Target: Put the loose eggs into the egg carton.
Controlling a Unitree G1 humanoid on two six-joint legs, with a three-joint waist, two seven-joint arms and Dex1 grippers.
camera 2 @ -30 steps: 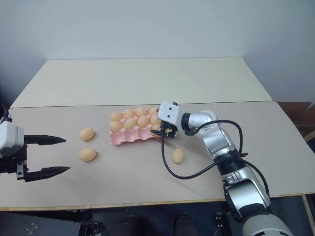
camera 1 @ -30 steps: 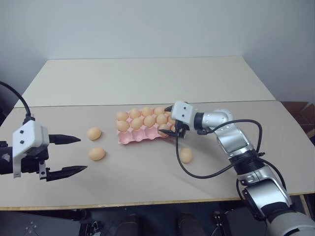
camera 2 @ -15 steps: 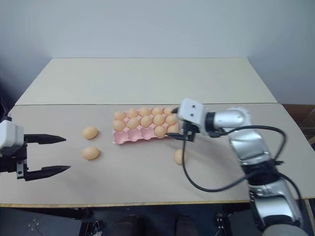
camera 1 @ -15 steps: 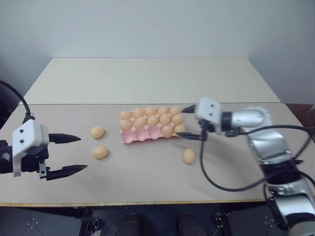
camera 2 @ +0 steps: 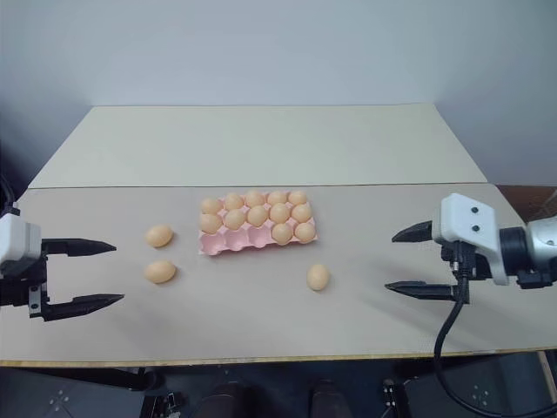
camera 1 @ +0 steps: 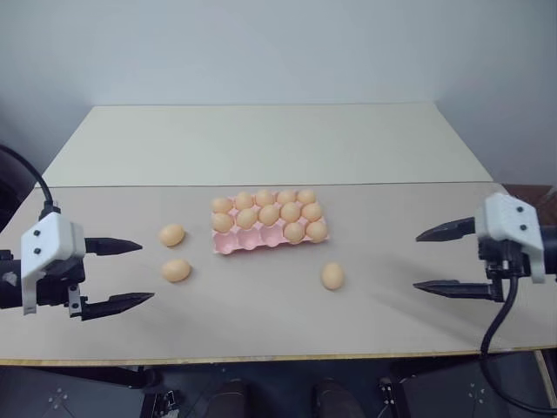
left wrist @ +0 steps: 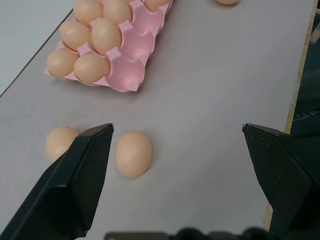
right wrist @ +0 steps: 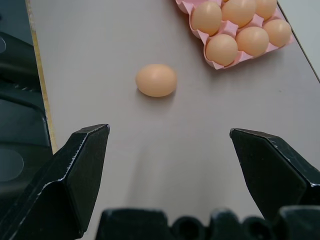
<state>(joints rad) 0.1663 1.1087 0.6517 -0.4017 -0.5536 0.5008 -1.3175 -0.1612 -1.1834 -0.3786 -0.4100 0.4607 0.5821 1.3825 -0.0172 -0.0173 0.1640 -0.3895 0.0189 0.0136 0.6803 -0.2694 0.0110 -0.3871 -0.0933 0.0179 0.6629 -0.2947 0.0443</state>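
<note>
The pink egg carton [camera 1: 247, 242] lies mid-table with several eggs in it; its front row has empty cups toward the left. Two loose eggs [camera 1: 172, 234] [camera 1: 177, 270] lie left of the carton, and a third loose egg [camera 1: 332, 276] lies in front of its right end. My left gripper [camera 1: 146, 272] hovers open and empty at the table's left, just left of the two eggs [left wrist: 133, 153]. My right gripper [camera 1: 416, 261] hovers open and empty at the right, well clear of the third egg [right wrist: 156, 80].
The tan table [camera 1: 261, 322] has bare surface in front of the carton, and its front edge runs close under both grippers. A second, paler table top [camera 1: 261, 144] adjoins behind. A black cable [camera 1: 492, 340] hangs from the right wrist.
My right gripper has drawn back from the carton's front right corner to the table's right side, open and empty. The left gripper and the loose eggs have stayed put.
</note>
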